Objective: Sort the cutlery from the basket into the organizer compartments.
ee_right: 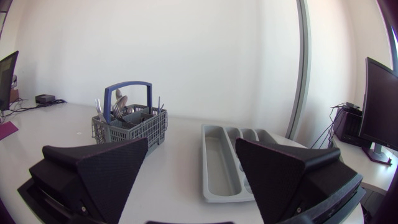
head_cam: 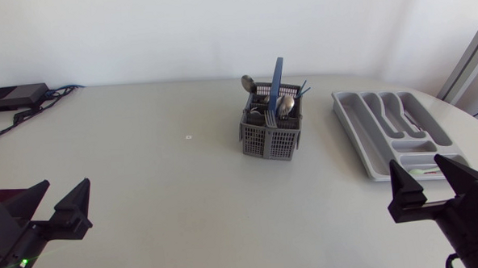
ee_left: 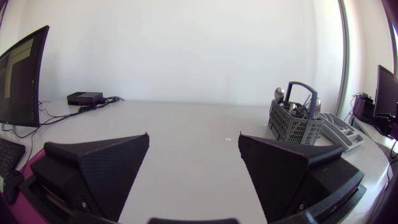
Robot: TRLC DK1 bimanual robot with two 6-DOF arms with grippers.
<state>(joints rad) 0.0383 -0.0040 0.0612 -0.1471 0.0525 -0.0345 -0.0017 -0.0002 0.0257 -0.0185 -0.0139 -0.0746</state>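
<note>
Cutlery (head_cam: 285, 105): upright in the basket (head_cam: 270, 137); spoon bowls up, long axis near vertical; other pieces too small to tell apart
Basket: mid tabletop (head_cam: 144, 170), toward the far side; blue hoop handle (head_cam: 278, 76) arched over the middle, likely crowding a straight-down pick
Organizer (head_cam: 354, 137): near the basket on the right arm's side, not touching it; long compartments running away from the right tool
Right tool (head_cam: 419, 173): spread wide, holding nothing; at the organizer's near end; basket ahead and inward; judged the nearer arm
Left tool (head_cam: 64, 192): wide too, holding nothing; well apart from the basket
Around: black box (head_cam: 15, 96) with cables at the far left corner; out of the way
</note>
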